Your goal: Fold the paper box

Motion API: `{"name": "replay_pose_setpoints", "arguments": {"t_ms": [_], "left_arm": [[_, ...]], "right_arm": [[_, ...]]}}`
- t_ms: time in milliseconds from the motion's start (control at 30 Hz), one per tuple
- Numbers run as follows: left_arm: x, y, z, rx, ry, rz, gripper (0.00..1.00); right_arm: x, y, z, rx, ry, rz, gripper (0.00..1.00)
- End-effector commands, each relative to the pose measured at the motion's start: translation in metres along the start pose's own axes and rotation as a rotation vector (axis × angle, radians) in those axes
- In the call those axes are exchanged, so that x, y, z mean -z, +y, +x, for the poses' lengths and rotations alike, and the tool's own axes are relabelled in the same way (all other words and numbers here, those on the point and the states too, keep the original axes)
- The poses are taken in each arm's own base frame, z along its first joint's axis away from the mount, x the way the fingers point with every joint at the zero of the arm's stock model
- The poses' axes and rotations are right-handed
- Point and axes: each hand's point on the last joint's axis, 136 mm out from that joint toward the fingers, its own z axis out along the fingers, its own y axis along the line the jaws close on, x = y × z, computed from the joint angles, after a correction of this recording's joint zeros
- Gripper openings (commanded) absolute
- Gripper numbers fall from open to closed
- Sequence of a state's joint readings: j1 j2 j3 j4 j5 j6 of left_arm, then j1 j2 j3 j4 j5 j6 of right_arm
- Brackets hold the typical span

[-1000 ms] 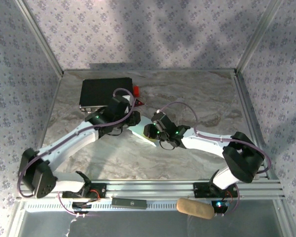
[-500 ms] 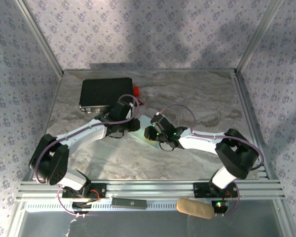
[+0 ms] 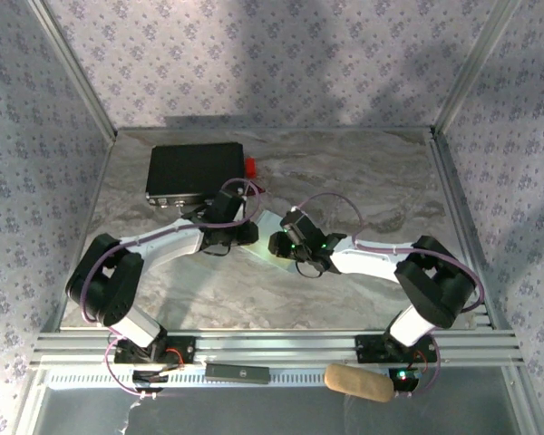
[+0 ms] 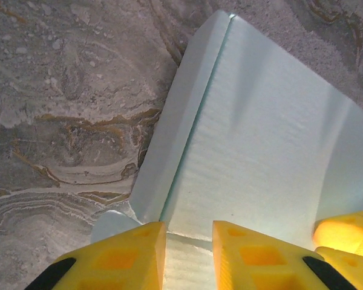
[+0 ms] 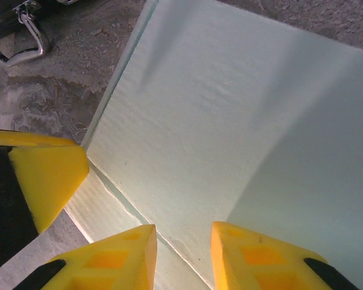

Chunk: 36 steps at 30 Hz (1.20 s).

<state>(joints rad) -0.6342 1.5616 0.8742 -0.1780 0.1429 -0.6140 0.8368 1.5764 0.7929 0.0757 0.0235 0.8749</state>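
Beyond the left jaws, toward the far left of the marbled worktop (image 3: 372, 172), lies a black case (image 3: 194, 170) with a red part (image 3: 251, 166) at its right end. A chrome latch (image 5: 21, 33) shows up and to the left of the right jaws, near the edge of the paper box (image 3: 264, 255). Behind both jaws, on the near rail, lie a tan roll (image 3: 358, 381) and a small black bar (image 3: 238, 371), well apart from them.

The paper box lies on the worktop between the two jaws, pale blue, and one crease runs straight into the gap of the left jaws. The left fingertips (image 4: 130, 257) stand a little apart with a strip of the paper box between them, and so do the right fingertips (image 5: 124, 260). Whether either pair pinches it I cannot tell. One left fingertip sits just to the left of the right jaws.

The left arm (image 3: 163, 243) folds at an elbow far out to the left, and its forearm runs in toward the middle. The right arm (image 3: 381, 256) mirrors it from the right. The two wrists meet nose to nose.
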Motion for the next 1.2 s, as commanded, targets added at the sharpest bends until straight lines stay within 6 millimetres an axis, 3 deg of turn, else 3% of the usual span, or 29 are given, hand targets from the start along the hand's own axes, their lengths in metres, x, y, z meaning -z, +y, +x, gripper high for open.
{"name": "replay_pose_setpoints", "arguments": {"t_ms": [0, 133, 267, 367, 467, 600, 833, 1167], "left_arm": [[-0.003, 0.000, 0.003, 0.007, 0.005, 0.009, 0.27], [0.001, -0.003, 0.003, -0.005, 0.004, 0.011, 0.26], [0.025, -0.011, -0.010, -0.024, -0.059, 0.014, 0.28], [0.045, -0.013, -0.022, -0.060, -0.093, 0.002, 0.35], [0.053, -0.010, -0.038, -0.073, -0.080, 0.009, 0.45], [0.037, -0.006, -0.052, -0.070, 0.008, 0.113, 0.47], [0.002, -0.009, -0.051, -0.117, 0.110, 0.158, 0.42], [-0.020, 0.000, -0.035, -0.088, 0.125, 0.182, 0.38]], "right_arm": [[-0.005, -0.020, 0.012, 0.014, 0.042, 0.051, 0.32], [-0.004, -0.019, 0.010, 0.020, 0.046, 0.050, 0.33], [0.011, -0.012, 0.000, 0.062, 0.010, 0.040, 0.36], [0.030, -0.011, -0.014, 0.088, -0.037, 0.047, 0.43], [0.046, -0.022, -0.026, 0.073, -0.052, 0.053, 0.53], [0.057, -0.045, -0.031, -0.022, -0.038, 0.016, 0.62], [0.061, -0.069, -0.026, -0.154, -0.019, -0.080, 0.69], [0.037, -0.073, -0.019, -0.231, 0.051, -0.206, 0.74]]}}
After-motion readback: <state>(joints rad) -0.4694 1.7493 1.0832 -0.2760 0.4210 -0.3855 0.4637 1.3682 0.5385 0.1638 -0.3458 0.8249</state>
